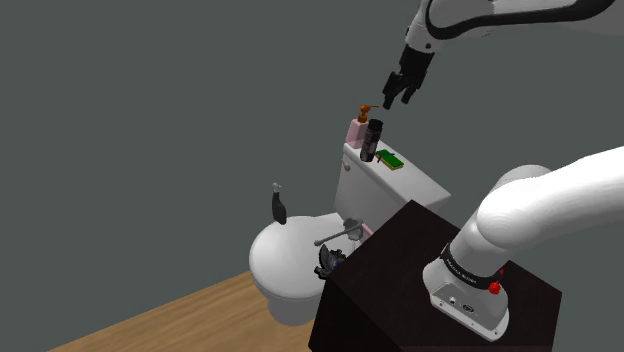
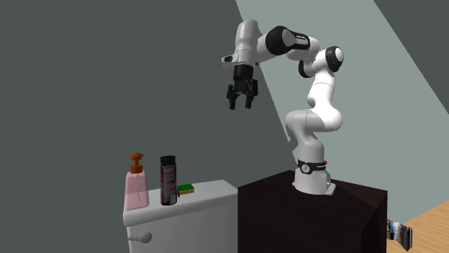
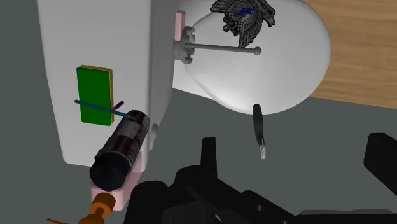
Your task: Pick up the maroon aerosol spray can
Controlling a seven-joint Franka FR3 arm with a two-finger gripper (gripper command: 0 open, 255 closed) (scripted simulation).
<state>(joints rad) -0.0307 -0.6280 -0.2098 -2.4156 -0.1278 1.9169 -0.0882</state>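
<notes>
The spray can [image 1: 371,140] is a dark maroon cylinder with a black cap, standing upright on the white toilet tank [image 1: 395,188]. It stands between a pink soap dispenser [image 1: 357,127] and a green sponge [image 1: 391,158]. My gripper [image 1: 397,97] hangs in the air above the can, a little toward the shoulder view's right, open and holding nothing. In the second exterior view the gripper [image 2: 241,103] is well above and to the right of the can [image 2: 168,180]. The wrist view looks down on the can [image 3: 121,149] off to one side of the spread fingers [image 3: 210,156].
The dispenser [image 2: 135,185] almost touches the can; the sponge [image 2: 186,189] lies just beyond it. Below the tank are the flush lever [image 3: 216,48], the closed toilet lid [image 3: 286,70] with a dark object [image 3: 245,16] on it, and a black brush handle [image 1: 277,205]. The dark stand [image 1: 395,275] is beside the toilet.
</notes>
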